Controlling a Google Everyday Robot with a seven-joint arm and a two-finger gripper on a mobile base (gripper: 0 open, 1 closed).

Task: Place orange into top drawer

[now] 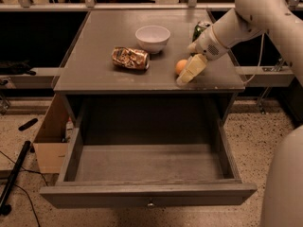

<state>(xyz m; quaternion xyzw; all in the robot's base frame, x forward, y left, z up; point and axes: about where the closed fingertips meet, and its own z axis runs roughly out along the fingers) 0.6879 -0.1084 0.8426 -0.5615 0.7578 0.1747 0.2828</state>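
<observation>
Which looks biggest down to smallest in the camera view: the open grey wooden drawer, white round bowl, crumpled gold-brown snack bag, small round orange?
1. Open grey wooden drawer.
2. White round bowl and gold-brown snack bag look alike, unranked.
3. Small round orange, with the gripper right beside it.

We are seeing a speckled floor [262,141], dimly lit. A cardboard box [46,148] is sitting at left; the gripper [189,71] is hovering above the surface [104,37], right side.
</observation>
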